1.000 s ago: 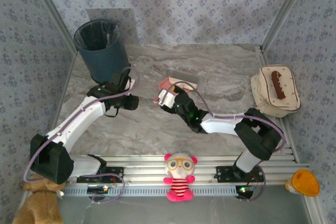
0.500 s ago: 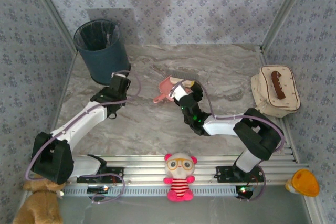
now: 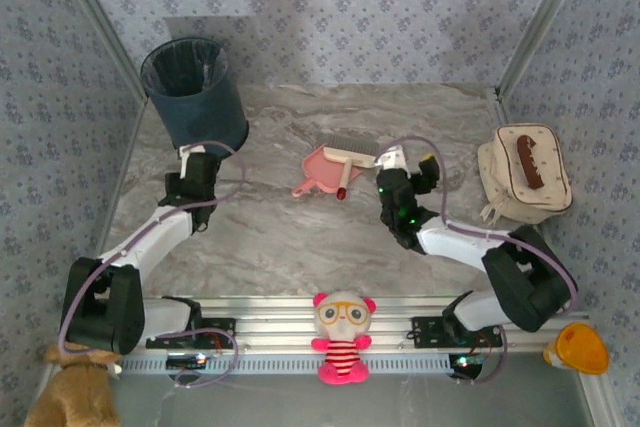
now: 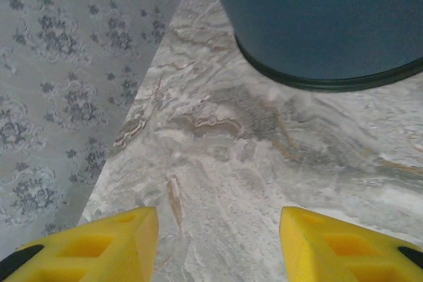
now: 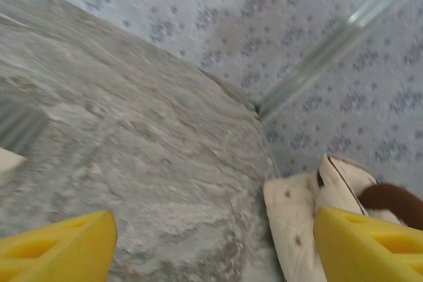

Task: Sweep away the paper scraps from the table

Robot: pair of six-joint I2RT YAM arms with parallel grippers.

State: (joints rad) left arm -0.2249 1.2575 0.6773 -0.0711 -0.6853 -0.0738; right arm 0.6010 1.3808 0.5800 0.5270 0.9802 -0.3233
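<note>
From above, my left pincer (image 3: 193,157) sits just beside the foot of the dark bin (image 3: 195,92). My right pincer (image 3: 410,160) hovers between the pink dustpan (image 3: 318,165) and the cream bag (image 3: 525,172). The brush (image 3: 343,162) lies across the dustpan on the marble surface (image 3: 270,232), and neither pincer touches it. I cannot tell whether the paper scraps are in the bin, because its lined mouth is too dark. I judge the sweeping done, so the job now is to draw both arms back cleanly. The open middle of the surface, nearer my bases, gives the most room.

Through my left wrist, my yellow fingers (image 4: 112,242) stand spread with only bare marble between them. The bin wall looms close ahead and the patterned side wall (image 4: 59,64) is near on the left. I should retreat straight back, not sideways, so I don't nudge the bin.

Through my right wrist, the fingers (image 5: 59,242) are spread wide and hold nothing. The bag is near on the right, below the corner rail (image 5: 344,31). I should lift first and then pull inward, keeping clear of the dustpan.
</note>
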